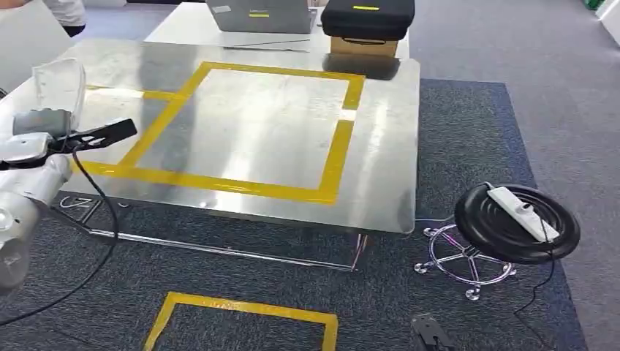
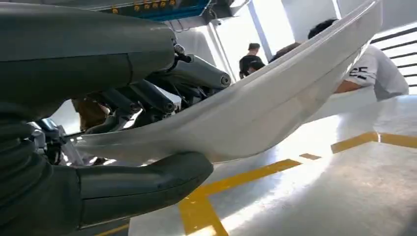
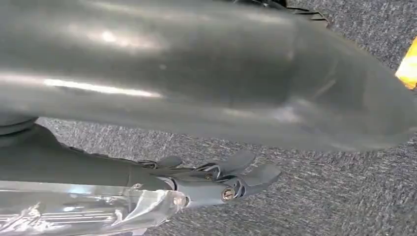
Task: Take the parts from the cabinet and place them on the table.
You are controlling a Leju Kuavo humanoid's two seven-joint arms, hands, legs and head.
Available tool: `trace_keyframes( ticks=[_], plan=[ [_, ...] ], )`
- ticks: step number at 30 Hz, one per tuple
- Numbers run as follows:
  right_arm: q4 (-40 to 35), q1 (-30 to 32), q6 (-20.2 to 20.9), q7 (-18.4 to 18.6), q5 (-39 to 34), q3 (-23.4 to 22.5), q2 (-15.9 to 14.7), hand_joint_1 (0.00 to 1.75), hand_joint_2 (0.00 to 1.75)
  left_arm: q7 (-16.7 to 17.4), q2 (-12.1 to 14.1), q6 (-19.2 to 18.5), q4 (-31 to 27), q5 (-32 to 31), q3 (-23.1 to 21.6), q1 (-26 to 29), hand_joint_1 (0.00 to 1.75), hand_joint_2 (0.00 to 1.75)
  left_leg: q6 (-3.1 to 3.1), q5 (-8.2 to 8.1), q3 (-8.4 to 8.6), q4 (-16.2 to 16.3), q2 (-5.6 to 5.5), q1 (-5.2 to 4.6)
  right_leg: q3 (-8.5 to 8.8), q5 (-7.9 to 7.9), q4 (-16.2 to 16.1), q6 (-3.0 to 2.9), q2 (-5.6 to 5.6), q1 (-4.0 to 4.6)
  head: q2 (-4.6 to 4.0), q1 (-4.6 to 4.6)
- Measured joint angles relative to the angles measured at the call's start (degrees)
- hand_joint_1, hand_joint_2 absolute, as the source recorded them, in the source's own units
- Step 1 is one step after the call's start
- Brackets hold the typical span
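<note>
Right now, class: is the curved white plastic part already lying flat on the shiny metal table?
No: the left hand grips the curved white plastic part above the shiny metal table.

The left arm (image 1: 25, 183) is silver with a black cable (image 1: 102, 219) trailing from it; the left hand (image 2: 98, 123) has a grey ribbed cover, thick grey thumb (image 2: 142, 184) and darker fingers (image 2: 147, 98) with small screws.

I see bright overhead light glaring off the steel table (image 1: 380, 146). My left wrist view is backlit by blown-out windows. The right wrist view is blurred up close
</note>
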Motion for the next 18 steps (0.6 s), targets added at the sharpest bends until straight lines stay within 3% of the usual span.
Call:
trace_keyframes(
  ticks=[2, 3, 13, 14, 18],
  plan=[
    [0.0, 0.0, -0.1, 0.0, -0.1, 0.0, 0.0, 0.00, 0.00, 0.0, -0.3, 0.1, 0.0, 0.0, 0.0, 0.1, 1.75, 1.75, 0.00, 0.00, 0.00, 0.0, 0.00, 0.00, 0.00, 0.00, 0.0, 0.00, 0.01, 0.00, 0.00, 0.00],
    [0.0, 0.0, -0.1, 0.0, -0.1, 0.0, 0.0, 0.00, 0.00, 0.0, -0.4, 0.2, 0.0, 0.0, 0.0, 0.2, 0.00, 1.75, 0.00, 0.00, 0.00, 0.0, 0.00, 0.00, 0.00, 0.00, 0.0, 0.00, 0.01, 0.00, 0.00, 0.02],
    [0.0, 0.2, -0.2, 0.0, 0.0, 0.0, 0.0, 0.00, 0.00, 0.0, -0.5, 0.9, 0.0, 0.0, 0.1, 1.1, 0.00, 1.75, 0.00, 0.00, 0.01, 0.0, 0.00, 0.00, 0.00, 0.00, 0.0, 0.00, 0.02, 0.00, 0.00, 0.02],
    [0.0, 0.2, -0.2, 0.0, 0.0, 0.0, 0.0, 0.00, 0.00, 0.0, -0.5, 0.9, 0.0, 0.0, 0.2, 1.3, 0.00, 0.00, 0.00, 0.00, 0.01, 0.0, 0.00, 0.00, 0.00, 0.00, 0.0, 0.00, 0.02, 0.00, 0.00, 0.00],
    [0.0, 0.3, -0.2, 0.0, 0.2, 0.0, 0.0, 0.00, 0.00, -0.5, -0.5, 1.0, 0.0, 0.1, 0.5, 1.9, 0.00, 0.00, 0.00, 0.00, 0.01, 0.0, 0.00, 0.00, 0.01, 0.00, 0.0, 0.00, 0.01, 0.00, 0.00, 0.02]
  ],
)
